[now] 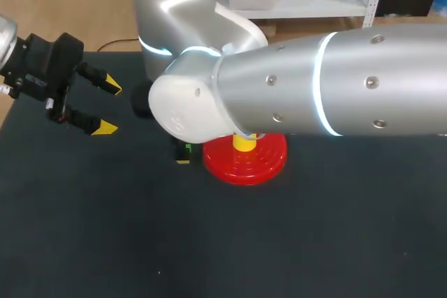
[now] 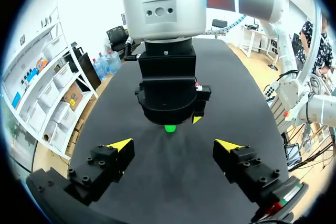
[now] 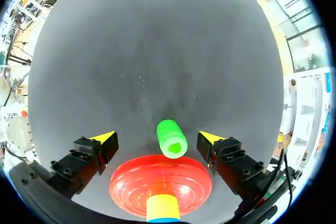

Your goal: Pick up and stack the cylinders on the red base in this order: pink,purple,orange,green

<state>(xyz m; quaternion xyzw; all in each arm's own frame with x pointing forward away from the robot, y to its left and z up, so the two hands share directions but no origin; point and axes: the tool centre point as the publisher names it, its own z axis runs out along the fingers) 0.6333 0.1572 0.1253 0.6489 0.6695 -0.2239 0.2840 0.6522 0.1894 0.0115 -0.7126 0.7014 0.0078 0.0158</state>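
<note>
The green cylinder [image 3: 171,138] stands upright on the black table, between the spread fingers of my right gripper [image 3: 156,138], which is open and touches it on neither side. Just to the right of the gripper is the red base [image 3: 160,184] with an orange-yellow cylinder [image 3: 163,207] standing on it. In the head view my right arm covers the back of the base [image 1: 246,162] and the upper part of the stack [image 1: 244,143]; only a sliver of the green cylinder [image 1: 188,148] shows. My left gripper [image 1: 94,106] hangs open and empty at the far left, facing the green cylinder [image 2: 170,128].
The bulky right arm [image 1: 314,82] stretches across the middle of the table from the right and hides what lies beneath it. Bare black tabletop [image 1: 209,242] fills the front.
</note>
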